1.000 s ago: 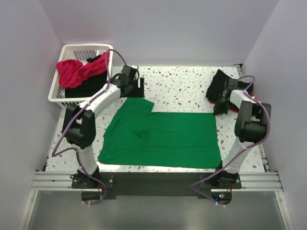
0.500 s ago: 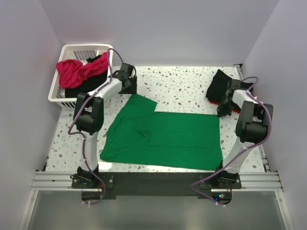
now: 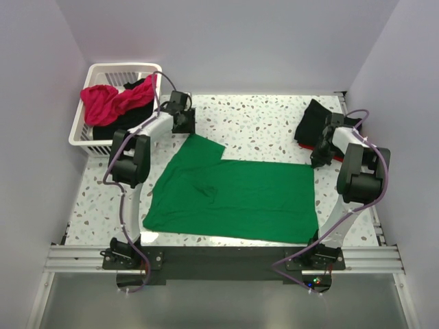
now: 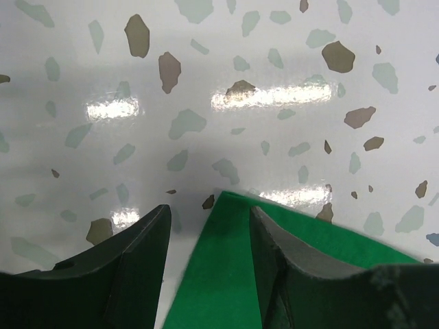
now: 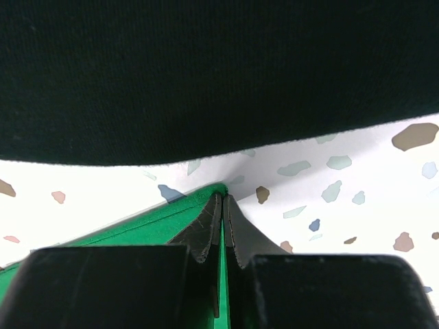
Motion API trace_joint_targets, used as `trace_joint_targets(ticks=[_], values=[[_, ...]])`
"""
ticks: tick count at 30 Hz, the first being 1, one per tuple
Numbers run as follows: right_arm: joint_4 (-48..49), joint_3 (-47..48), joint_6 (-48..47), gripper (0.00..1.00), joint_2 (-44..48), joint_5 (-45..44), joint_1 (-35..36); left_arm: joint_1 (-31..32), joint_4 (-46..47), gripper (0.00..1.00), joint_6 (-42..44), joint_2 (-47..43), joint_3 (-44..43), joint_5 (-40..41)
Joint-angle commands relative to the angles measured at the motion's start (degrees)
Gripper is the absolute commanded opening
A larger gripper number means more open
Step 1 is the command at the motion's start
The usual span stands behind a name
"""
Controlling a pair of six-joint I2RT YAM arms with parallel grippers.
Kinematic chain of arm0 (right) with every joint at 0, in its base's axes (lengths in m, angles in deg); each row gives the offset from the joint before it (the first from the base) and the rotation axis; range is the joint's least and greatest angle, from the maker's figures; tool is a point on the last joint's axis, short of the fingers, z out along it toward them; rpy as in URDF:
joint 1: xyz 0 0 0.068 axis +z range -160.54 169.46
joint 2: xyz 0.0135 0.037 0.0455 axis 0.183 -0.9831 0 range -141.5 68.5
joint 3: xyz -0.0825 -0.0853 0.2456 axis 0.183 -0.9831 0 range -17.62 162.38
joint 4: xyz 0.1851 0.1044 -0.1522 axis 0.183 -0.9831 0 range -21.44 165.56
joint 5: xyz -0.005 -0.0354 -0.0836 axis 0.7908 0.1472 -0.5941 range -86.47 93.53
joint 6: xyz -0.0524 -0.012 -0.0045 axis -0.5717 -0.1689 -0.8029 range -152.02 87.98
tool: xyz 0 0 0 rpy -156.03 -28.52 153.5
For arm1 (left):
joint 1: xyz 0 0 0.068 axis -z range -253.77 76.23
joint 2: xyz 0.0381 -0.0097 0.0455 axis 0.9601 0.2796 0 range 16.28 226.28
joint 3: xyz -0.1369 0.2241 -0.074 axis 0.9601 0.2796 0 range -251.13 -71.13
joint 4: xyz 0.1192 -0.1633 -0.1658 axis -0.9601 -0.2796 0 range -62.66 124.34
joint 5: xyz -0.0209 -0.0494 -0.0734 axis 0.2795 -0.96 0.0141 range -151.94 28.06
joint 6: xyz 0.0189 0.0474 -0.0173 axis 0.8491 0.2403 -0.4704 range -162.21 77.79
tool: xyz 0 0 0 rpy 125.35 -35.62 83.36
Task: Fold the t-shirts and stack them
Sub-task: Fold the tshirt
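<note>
The bright green t-shirt [image 3: 240,195] lies spread flat on the speckled table. My left gripper [image 3: 184,125] is at its far left corner. In the left wrist view the gripper [image 4: 209,214] is open, and the green corner [image 4: 219,274] lies flat on the table between the fingers. My right gripper [image 3: 317,157] is at the far right corner. In the right wrist view it [image 5: 223,200] is shut on the green hem [image 5: 151,223]. A black t-shirt [image 3: 313,123] lies folded just beyond it and fills the top of the right wrist view [image 5: 206,68].
A white slatted basket [image 3: 82,130] stands at the far left, holding a magenta-pink shirt [image 3: 103,103] and a black one [image 3: 120,127]. A sliver of red [image 3: 305,145] shows under the folded black shirt. Grey walls close in both sides and the back.
My left arm has swung back and right, the gripper shifting slightly left at the shirt's far left corner. The shirt's left edge shifted a little. The right arm barely moved.
</note>
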Motion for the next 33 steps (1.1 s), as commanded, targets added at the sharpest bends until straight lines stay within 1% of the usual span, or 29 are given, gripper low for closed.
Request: trace_joint_targets(ticks=[1, 3, 12, 16, 18, 19, 27, 30, 31, 32, 33], values=[[-1.31, 1.06, -0.57, 0.0, -1.34, -1.06, -0.42, -0.06, 3.42, 0.54, 0.62, 0.75, -1.99, -1.71], [-1.23, 1.06, -0.57, 0.0, -1.34, -0.63, -0.42, -0.06, 3.86, 0.52, 0.89, 1.19, -1.9, -3.29], [-1.4, 0.71, -0.66, 0.0, -1.43, -0.45, -0.42, -0.06, 3.6, 0.45, 1.33, 4.0, -2.95, -3.47], [-1.4, 0.27, -0.66, 0.0, -1.16, -0.36, -0.42, -0.06, 3.33, 0.35, 1.59, 4.36, -2.52, -3.39], [-1.4, 0.27, -0.57, 0.0, -1.08, -0.36, -0.42, -0.06, 3.51, 0.33, 1.68, 4.18, -2.16, -3.82], [-1.31, 0.18, -0.57, 0.0, -1.16, -0.36, -0.51, -0.06, 3.51, 0.3, 1.68, 4.09, -1.64, -4.26], [-1.22, 0.01, -0.31, 0.0, -0.9, -0.1, -0.42, 0.03, 5.7, 0.17, 0.8, 3.3, 1.26, -8.04], [-1.4, 0.09, -0.31, 0.0, -0.9, -0.18, -0.42, 0.2, 6.32, 0.1, 0.71, 3.12, 2.76, -8.92], [-1.49, 0.27, -0.39, 0.0, -0.72, -0.1, -0.42, 0.2, 6.41, 0.04, 0.71, 3.13, 3.02, -9.18], [-1.4, 0.27, -0.31, 0.0, -0.64, -0.1, -0.42, 0.2, 6.41, 0.0, 0.8, 3.3, 3.11, -9.27], [-1.4, 0.36, -0.13, 0.0, -0.55, 0.08, -0.51, 0.2, 6.49, 0.0, 0.71, 3.21, 3.29, -9.27]])
